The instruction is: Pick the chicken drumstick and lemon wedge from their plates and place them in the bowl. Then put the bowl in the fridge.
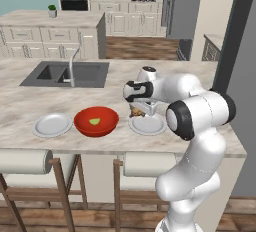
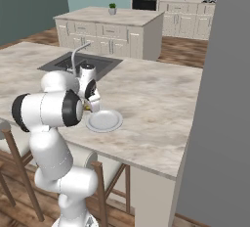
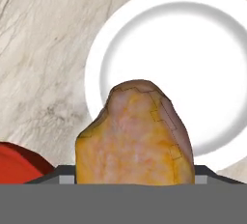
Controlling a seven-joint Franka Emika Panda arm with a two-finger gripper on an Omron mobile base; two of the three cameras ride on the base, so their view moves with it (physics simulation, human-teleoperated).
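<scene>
The red bowl (image 1: pixel 96 121) sits at the centre-left of the left base view on the marble counter (image 1: pixel 30 101), and holds the lemon wedge (image 1: pixel 94 121), a small yellow-green piece on its floor. Left of it lies a white plate (image 1: pixel 52 124), bare. Right of the bowl, a second plate (image 1: pixel 148 124) lies below the gripper (image 1: pixel 141 110); its white dish is bare in the hand view (image 3: pixel 193 63). The chicken drumstick (image 3: pixel 135 136) fills the lower centre of the hand view, clamped between the widely spread fingers and raised off that plate, with the bowl's red rim (image 3: pixel 19 162) at the lower left.
</scene>
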